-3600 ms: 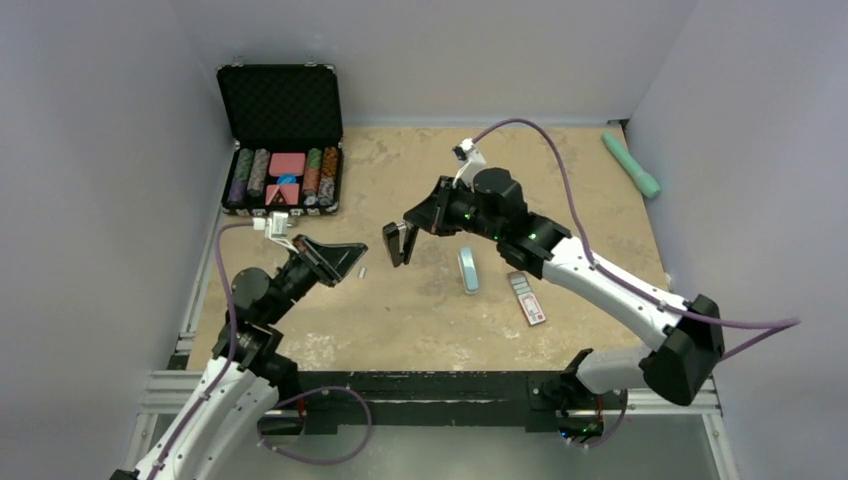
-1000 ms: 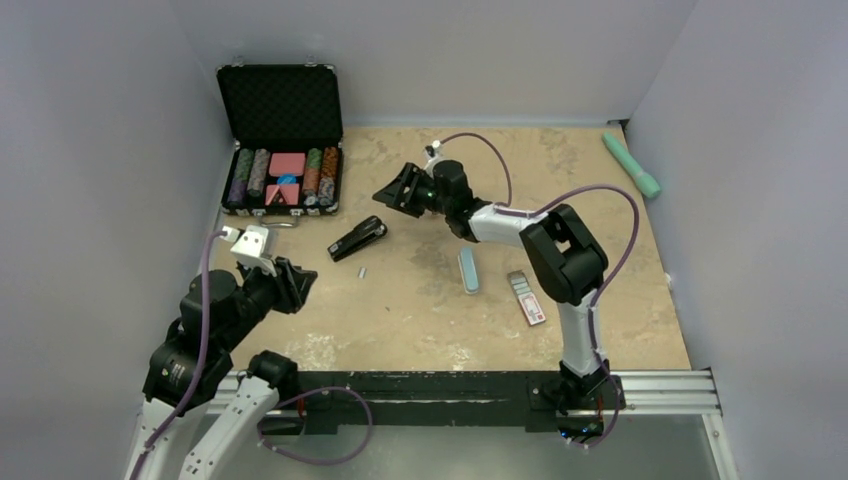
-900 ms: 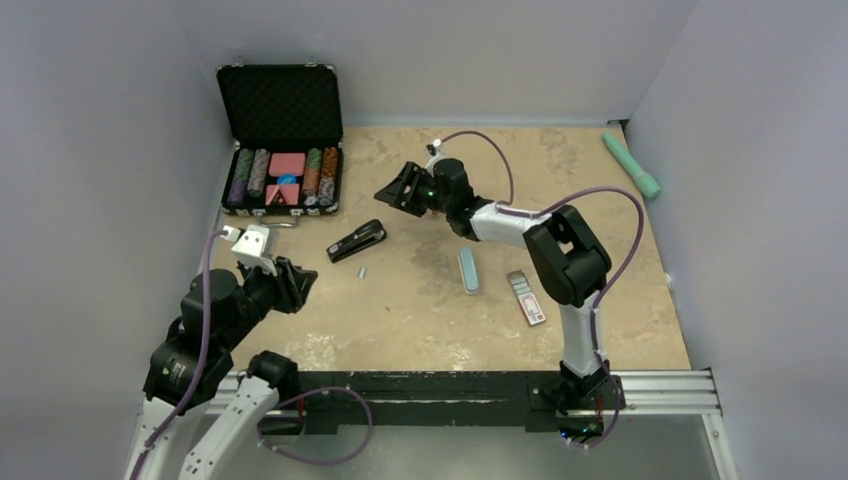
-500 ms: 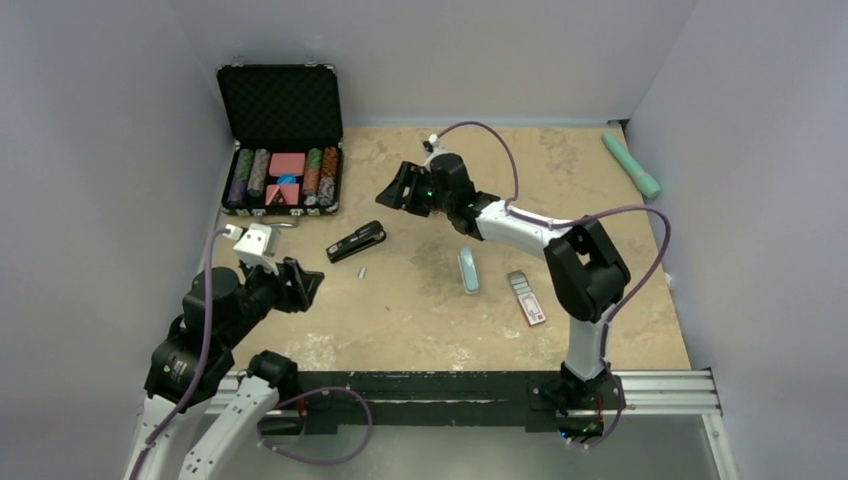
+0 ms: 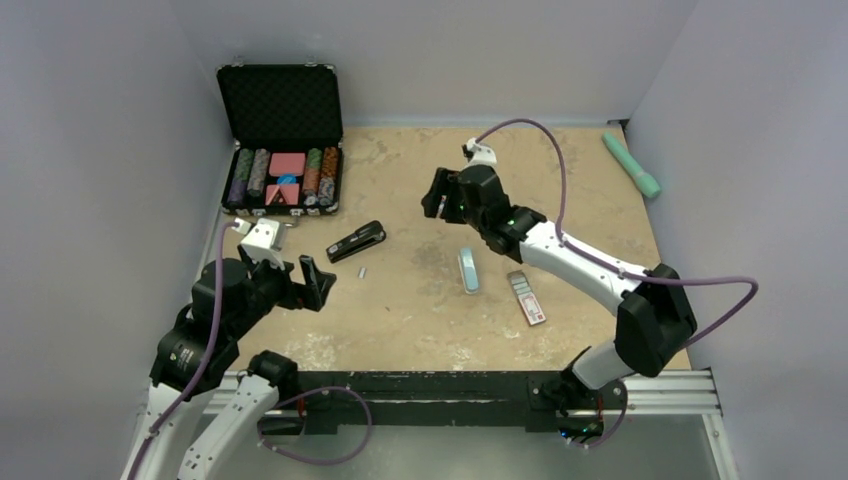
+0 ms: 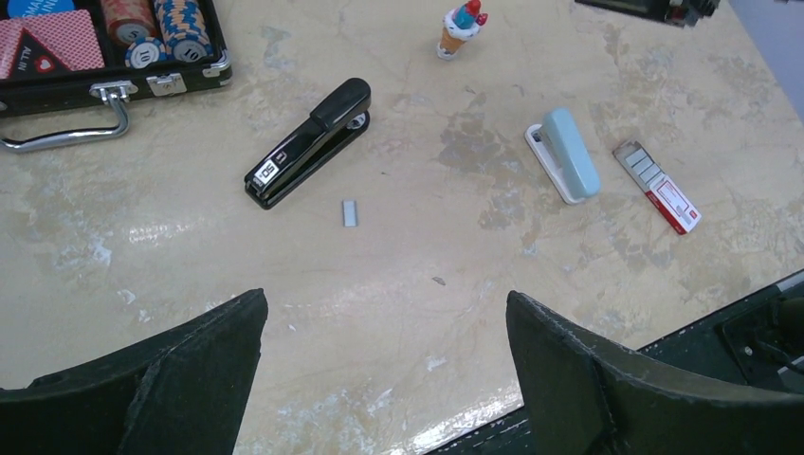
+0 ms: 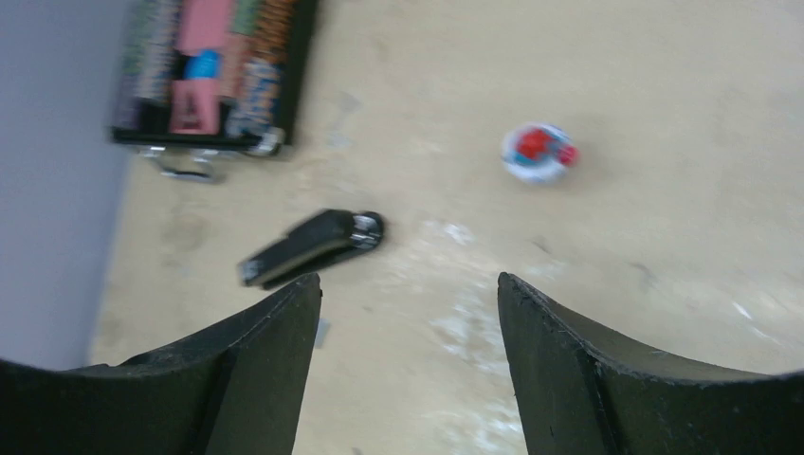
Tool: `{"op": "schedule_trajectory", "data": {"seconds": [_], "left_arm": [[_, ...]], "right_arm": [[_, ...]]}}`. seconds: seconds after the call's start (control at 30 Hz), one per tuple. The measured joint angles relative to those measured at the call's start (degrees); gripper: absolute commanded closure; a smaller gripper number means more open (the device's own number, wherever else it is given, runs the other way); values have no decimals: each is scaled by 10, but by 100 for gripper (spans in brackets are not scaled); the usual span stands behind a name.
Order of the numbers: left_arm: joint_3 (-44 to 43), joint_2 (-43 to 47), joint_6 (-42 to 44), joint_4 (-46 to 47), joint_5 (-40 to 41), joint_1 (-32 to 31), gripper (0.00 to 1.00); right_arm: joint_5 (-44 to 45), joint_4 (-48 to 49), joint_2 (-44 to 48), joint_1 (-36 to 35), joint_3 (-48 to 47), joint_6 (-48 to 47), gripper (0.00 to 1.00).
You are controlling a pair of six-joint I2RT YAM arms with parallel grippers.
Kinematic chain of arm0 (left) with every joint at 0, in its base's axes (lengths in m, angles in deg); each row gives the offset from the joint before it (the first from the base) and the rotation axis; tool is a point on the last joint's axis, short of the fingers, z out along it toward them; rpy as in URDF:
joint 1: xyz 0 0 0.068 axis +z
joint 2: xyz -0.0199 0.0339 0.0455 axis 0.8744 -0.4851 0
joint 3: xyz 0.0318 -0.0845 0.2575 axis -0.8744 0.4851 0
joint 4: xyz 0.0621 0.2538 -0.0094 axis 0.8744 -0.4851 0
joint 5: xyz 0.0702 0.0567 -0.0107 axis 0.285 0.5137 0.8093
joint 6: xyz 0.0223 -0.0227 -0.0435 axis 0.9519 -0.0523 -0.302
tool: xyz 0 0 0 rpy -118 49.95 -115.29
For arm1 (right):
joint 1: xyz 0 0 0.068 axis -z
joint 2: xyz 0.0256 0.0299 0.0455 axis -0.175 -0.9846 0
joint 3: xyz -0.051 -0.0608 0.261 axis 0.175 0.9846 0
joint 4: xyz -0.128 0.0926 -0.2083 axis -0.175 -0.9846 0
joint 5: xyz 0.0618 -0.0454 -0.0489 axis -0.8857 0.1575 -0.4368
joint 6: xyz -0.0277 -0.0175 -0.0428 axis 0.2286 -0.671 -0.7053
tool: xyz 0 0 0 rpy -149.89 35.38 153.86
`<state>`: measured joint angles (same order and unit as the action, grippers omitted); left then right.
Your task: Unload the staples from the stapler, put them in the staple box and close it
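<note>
Lying closed on the table (image 5: pixel 580 170), the stapler (image 6: pixel 308 144) sits well ahead of the left gripper (image 6: pixel 384 313), whose fingers are spread wide and empty. The staples (image 6: pixel 350 212) lie loose just beside the stapler, on the side nearer that gripper. The right gripper (image 7: pixel 408 294), also wide apart and holding nothing, hovers with the stapler ahead of its left finger.

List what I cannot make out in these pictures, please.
1. Inside of the stapler: closed in all views, so its contents are hidden.
2. Small toy figure: top view, the right tool covers it; right wrist view, blurred.
3. Print on the red-and-white packet: too small everywhere.
</note>
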<state>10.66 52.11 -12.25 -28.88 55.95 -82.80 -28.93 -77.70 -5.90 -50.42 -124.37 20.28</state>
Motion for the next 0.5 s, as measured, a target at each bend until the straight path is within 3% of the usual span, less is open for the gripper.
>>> {"op": "schedule_trajectory", "data": {"seconds": [0.2,0.5], "left_arm": [[0,0,0,0,0,0,1],[0,4,0,0,0,0,1]], "right_arm": [[104,-56,13,3,86,-6,31],[122,-70,-41,3,113,-10,41]]}}
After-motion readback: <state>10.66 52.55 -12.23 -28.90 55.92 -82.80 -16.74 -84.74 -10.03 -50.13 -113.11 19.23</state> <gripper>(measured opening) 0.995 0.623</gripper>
